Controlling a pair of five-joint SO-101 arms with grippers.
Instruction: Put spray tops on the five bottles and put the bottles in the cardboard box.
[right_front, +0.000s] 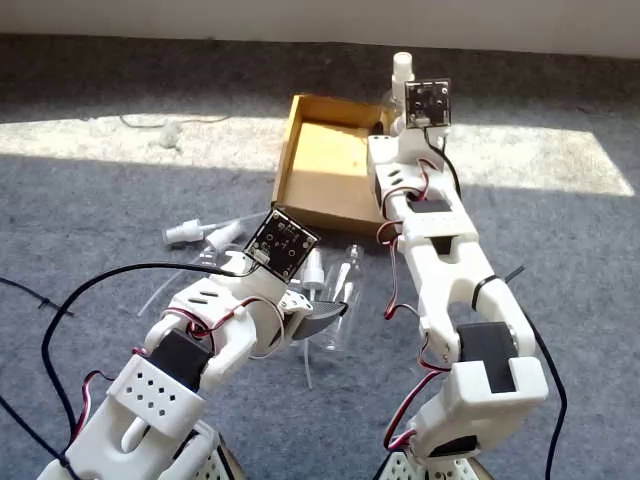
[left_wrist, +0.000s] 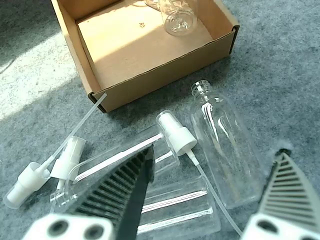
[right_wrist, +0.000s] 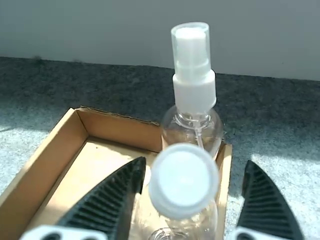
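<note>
My gripper (right_wrist: 195, 162) is spread wide. Its black ribbed fingers (right_wrist: 107, 200) sit at nine and three o'clock of the near bottle (right_wrist: 184, 192), clear of it on both sides. I look at a slant at that bottle's round white cap (right_wrist: 184, 182), above the sunlit floor of the cardboard box (right_wrist: 45, 165). At twelve o'clock from it, the far bottle (right_wrist: 192, 131) stands upright with a white spray top (right_wrist: 192, 70). It is at the box's far wall, though I cannot tell on which side. Grey carpet (right_wrist: 75, 85) lies around.
</note>
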